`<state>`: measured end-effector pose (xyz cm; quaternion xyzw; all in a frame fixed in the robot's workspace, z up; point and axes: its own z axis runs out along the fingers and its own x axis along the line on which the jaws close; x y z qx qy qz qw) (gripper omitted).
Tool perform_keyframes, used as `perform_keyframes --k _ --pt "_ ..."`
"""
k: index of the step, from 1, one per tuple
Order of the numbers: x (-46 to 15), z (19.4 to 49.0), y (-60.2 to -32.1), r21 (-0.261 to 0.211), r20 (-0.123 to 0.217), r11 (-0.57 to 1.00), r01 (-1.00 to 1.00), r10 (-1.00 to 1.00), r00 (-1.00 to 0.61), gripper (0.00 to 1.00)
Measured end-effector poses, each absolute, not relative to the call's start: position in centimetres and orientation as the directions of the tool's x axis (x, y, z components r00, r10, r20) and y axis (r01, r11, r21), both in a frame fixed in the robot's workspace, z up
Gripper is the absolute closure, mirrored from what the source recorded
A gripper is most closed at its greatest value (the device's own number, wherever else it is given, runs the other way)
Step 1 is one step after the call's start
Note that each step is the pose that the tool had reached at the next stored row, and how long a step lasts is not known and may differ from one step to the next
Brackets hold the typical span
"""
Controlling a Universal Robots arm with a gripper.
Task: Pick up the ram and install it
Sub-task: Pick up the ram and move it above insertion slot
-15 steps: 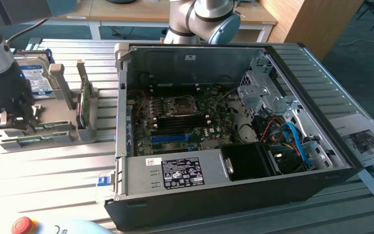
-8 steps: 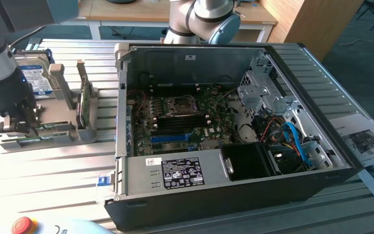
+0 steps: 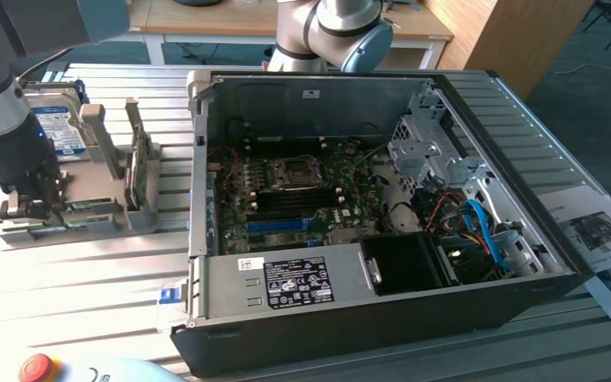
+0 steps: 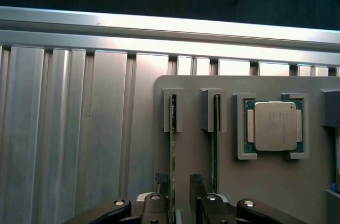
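Two rams stand on edge in slots of a grey holder point(image 4: 239, 192). In the wrist view I look down on their thin green edges: one ram point(image 4: 171, 155) runs between my fingers and the other ram point(image 4: 214, 149) lies just outside them. My gripper point(image 4: 178, 192) is open and straddles the first stick, holding nothing. One black fingertip point(image 4: 197, 187) stands a little off the stick. From the exterior view, the gripper point(image 3: 32, 208) hangs low over the holder point(image 3: 125, 219) at that view's left.
A square silver processor chip point(image 4: 274, 126) sits in its pocket beside the rams. The hard drive point(image 3: 56, 127) stands at the holder's back. The open computer case point(image 3: 369, 199) fills the middle of the ribbed metal table point(image 3: 72, 270), motherboard point(image 3: 295, 199) exposed. A table edge point(image 4: 159, 22) lies close.
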<state>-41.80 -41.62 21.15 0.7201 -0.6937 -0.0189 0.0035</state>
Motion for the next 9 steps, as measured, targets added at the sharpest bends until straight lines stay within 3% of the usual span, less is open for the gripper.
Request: perform_keyframes --k 9 --pt "-41.86 21.12 -41.62 0.031 -0.022 -0.038 -0.999 -0.999 0.037 0.7"
